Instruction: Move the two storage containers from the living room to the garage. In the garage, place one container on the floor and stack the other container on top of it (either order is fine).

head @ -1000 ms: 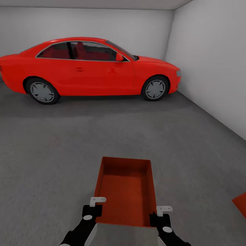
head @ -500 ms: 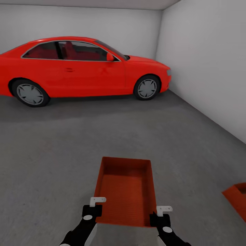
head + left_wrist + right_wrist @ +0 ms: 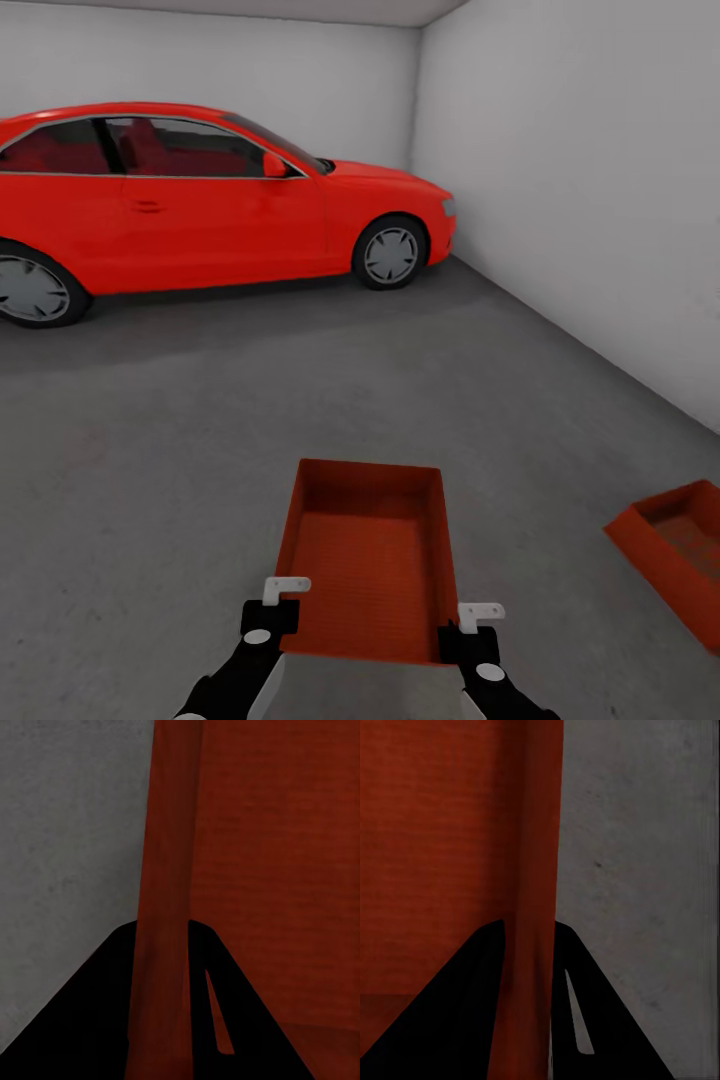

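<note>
Head view: left claw [image 3: 268, 618] and right claw [image 3: 468, 632] each pinch carried container [image 3: 368, 560] at 6 o'clock; second container [image 3: 672, 555] on floor [image 3: 200, 450], 4 o'clock. Thin walls, probably slip-prone; misaligned stacking.

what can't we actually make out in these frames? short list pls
- Second container, head view: right part cut off by the frame edge, so its full outline can't be seen.
- Red car, head view: rear cut off by the left edge.
- Floor under the held container: hidden by the bin, so its height above the floor is unclear.
- Left gripper and right gripper, wrist views: fingers are black silhouettes straddling a wall; pad contact is unreadable.
</note>
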You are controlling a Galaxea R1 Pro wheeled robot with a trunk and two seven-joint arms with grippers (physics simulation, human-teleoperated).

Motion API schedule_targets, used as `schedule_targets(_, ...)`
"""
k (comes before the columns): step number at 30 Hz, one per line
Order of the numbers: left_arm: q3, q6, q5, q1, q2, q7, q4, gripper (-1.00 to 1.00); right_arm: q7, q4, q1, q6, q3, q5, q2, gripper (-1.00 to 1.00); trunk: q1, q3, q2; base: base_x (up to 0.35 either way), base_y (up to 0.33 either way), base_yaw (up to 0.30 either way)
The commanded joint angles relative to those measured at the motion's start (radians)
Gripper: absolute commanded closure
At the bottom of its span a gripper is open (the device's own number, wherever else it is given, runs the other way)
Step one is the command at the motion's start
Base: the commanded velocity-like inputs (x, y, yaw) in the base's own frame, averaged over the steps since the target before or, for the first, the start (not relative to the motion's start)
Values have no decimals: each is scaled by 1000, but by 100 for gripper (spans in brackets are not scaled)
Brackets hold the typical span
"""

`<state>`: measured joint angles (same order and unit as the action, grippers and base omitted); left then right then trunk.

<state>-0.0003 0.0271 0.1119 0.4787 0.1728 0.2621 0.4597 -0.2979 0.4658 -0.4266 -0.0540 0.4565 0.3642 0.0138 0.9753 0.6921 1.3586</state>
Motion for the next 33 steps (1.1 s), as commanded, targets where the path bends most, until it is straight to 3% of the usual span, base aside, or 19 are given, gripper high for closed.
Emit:
schedule_targets(1,8,4,-9,1,0,-32,-1,100,-18,-88,0,-7,10,-4,-17,100,0,1,0,0,0,-247)
schedule_targets(33,7,4,-9,1,1,-32,-1,100,-18,-88,0,-7,10,-4,-17,100,0,13,0,0,0,-229)
